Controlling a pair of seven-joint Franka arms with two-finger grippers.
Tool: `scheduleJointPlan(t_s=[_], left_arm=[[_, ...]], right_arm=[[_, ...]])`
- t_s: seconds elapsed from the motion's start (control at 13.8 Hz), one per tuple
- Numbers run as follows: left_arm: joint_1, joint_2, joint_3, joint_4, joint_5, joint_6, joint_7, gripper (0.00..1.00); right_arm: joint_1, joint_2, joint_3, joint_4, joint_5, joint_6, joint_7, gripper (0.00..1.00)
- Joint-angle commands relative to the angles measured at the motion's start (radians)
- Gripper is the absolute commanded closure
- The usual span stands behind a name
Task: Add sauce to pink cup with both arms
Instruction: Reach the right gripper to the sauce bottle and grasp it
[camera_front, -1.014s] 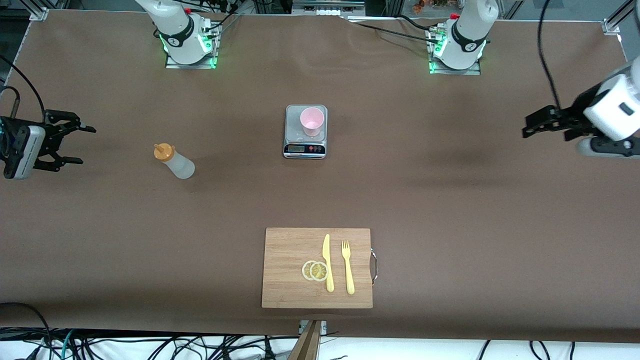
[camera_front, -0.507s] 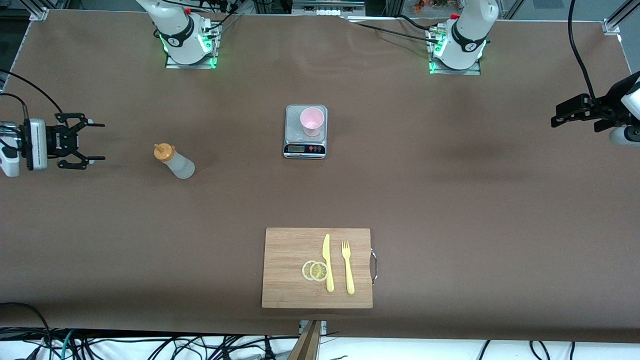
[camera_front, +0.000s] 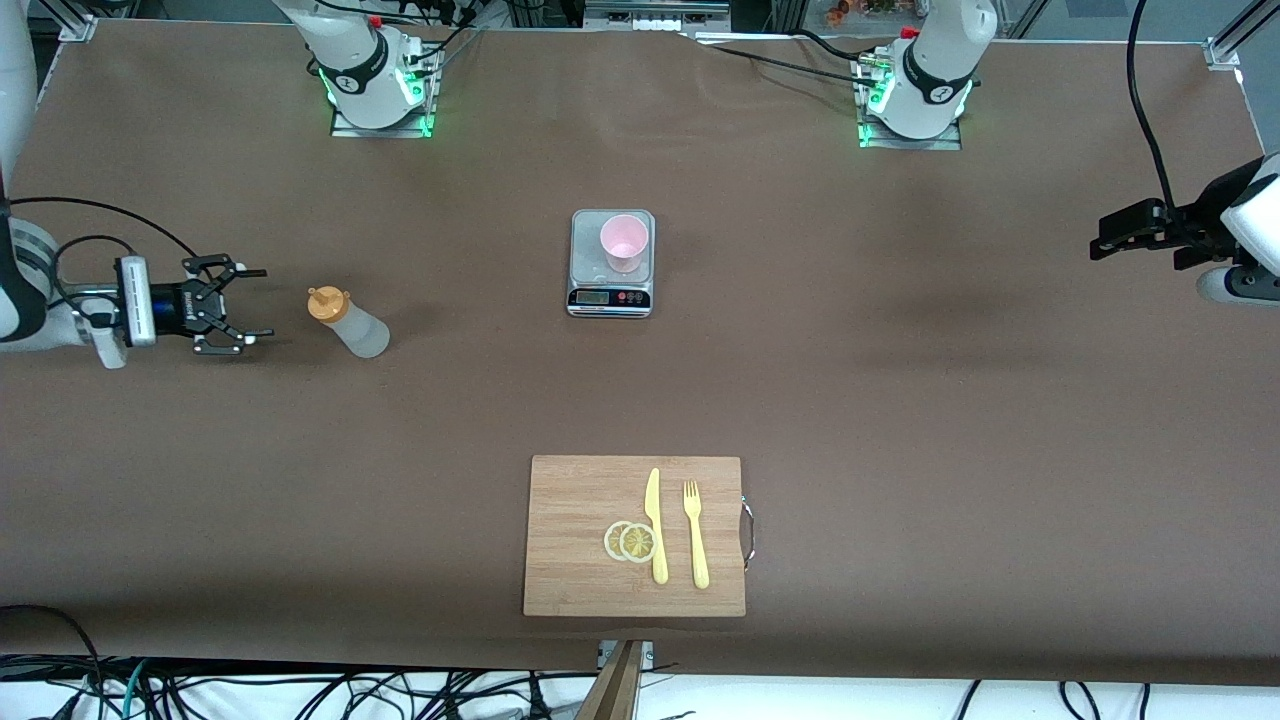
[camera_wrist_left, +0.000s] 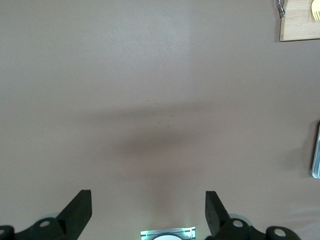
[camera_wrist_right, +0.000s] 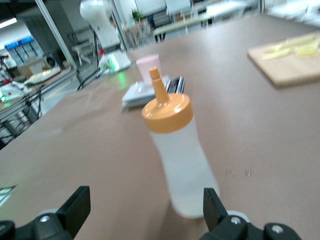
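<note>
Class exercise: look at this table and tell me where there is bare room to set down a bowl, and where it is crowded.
Bare brown table lies between the scale bearing the pink cup and the cutting board, and across the whole stretch toward the left arm's end. It is tight only between the open right gripper and the squeeze bottle.

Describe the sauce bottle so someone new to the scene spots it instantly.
Start at the scale in mid-table carrying the pink cup, then look toward the right arm's end. The sauce bottle stands alone there, just ahead of the open right gripper. It is translucent whitish with an orange nozzle cap.
</note>
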Motion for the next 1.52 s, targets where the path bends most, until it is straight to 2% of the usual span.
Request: scheduleJointPlan(t_s=[0.0, 0.65, 1.45], left_arm=[[0.012, 0.009, -0.013, 0.017, 0.024, -0.015, 0.028, 0.0], [0.012, 0.03, -0.011, 0.054, 0.022, -0.013, 0.028, 0.0], [0.006, 0.056, -0.014, 0.071, 0.016, -0.01, 0.028, 0.0]], right_arm=[[0.0, 0.051, 0.003, 0.013, 0.085, -0.036, -0.079, 0.0], [0.063, 0.158, 0.026, 0.025, 0.237, -0.012, -0.107, 0.0], [0.122, 0.176, 0.079, 0.025, 0.245, 0.005, -0.087, 0.0]])
